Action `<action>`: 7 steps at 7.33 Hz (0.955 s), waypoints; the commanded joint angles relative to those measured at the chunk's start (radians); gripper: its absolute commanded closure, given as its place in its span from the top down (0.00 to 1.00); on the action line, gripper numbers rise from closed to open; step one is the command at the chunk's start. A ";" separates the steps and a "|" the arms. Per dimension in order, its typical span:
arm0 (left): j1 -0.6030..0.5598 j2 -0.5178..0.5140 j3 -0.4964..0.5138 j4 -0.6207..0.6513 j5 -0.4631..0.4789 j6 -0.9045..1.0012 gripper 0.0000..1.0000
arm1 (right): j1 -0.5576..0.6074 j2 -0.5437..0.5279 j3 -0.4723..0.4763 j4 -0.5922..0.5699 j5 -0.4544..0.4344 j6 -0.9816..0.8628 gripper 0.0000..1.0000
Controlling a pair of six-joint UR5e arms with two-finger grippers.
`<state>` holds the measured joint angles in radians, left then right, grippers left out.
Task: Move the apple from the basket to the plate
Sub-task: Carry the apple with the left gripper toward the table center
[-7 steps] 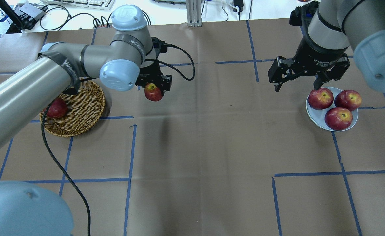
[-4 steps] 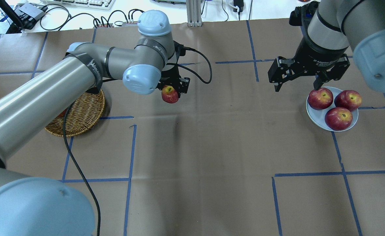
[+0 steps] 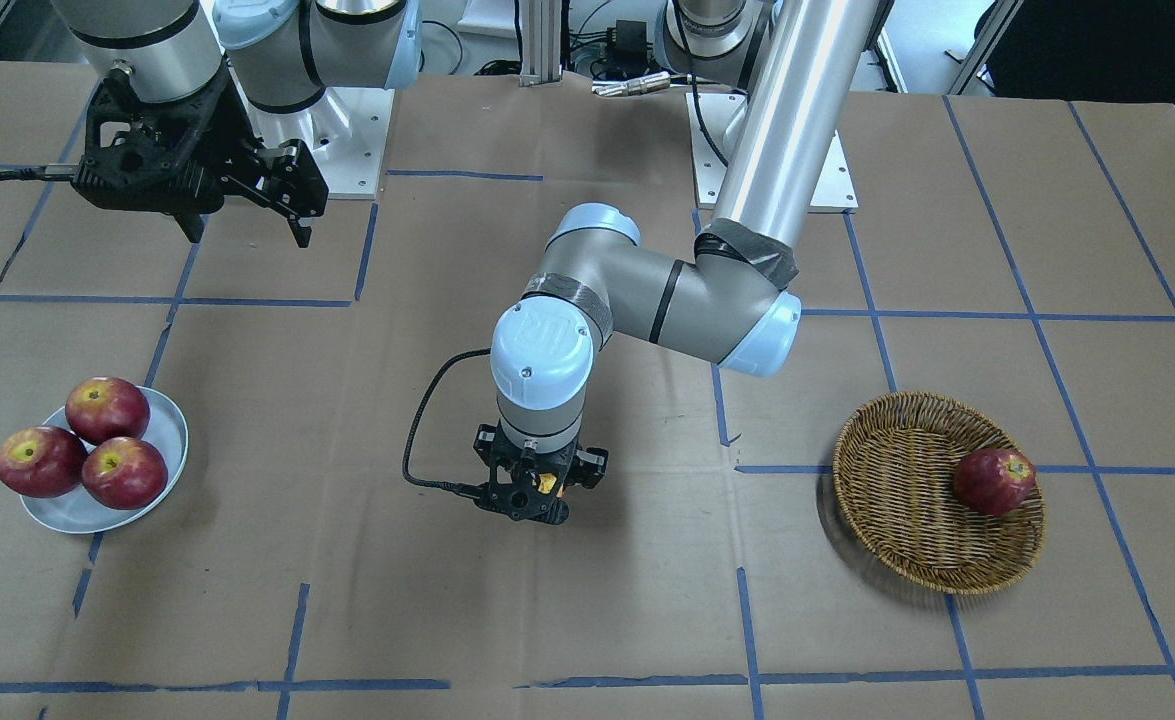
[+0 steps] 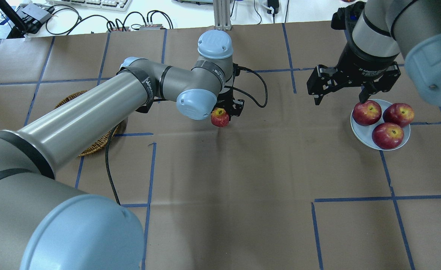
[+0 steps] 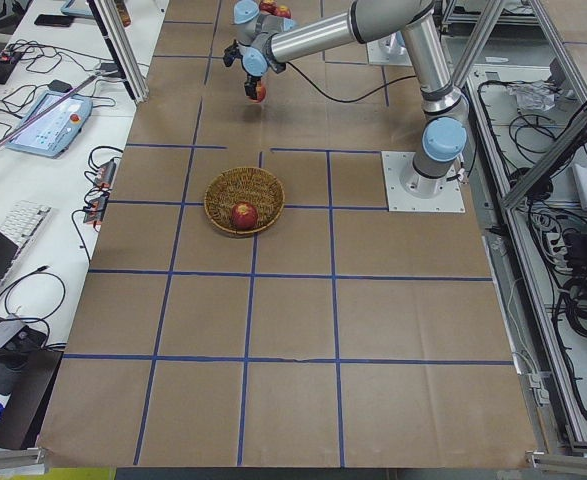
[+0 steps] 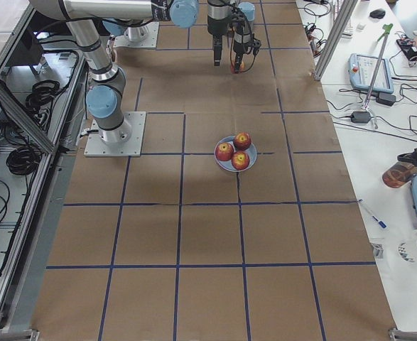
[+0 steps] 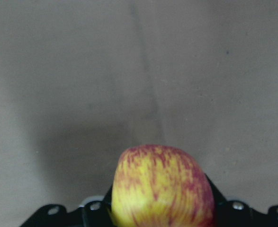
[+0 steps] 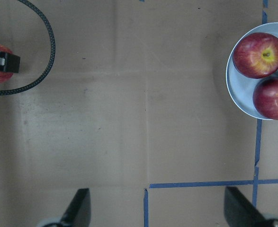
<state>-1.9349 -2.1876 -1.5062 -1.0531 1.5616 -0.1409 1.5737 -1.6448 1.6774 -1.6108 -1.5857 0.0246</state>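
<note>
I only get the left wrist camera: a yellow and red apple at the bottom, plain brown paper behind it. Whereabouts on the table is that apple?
Observer: The left end effector holds the apple above mid-table, roughly halfway between the basket and the plate.
Visitor: Is that basket empty, then?
Observer: No, one dark red apple lies in it, close to the rim.
Visitor: And is the plate free for this one?
Observer: Not quite. Three red apples sit on it, so little bare plate shows.
</note>
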 commanded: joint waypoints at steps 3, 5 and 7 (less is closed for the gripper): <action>-0.019 -0.027 0.004 0.001 0.000 -0.003 0.48 | 0.000 0.000 0.001 0.000 0.000 0.000 1.00; -0.019 -0.026 -0.003 0.022 0.014 -0.028 0.99 | -0.001 0.000 0.001 -0.001 0.000 -0.002 1.00; -0.015 0.029 0.012 0.002 0.011 -0.025 0.99 | -0.001 0.000 0.001 -0.001 0.000 0.000 1.00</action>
<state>-1.9532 -2.1937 -1.5003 -1.0399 1.5747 -0.1663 1.5725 -1.6445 1.6782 -1.6113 -1.5861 0.0235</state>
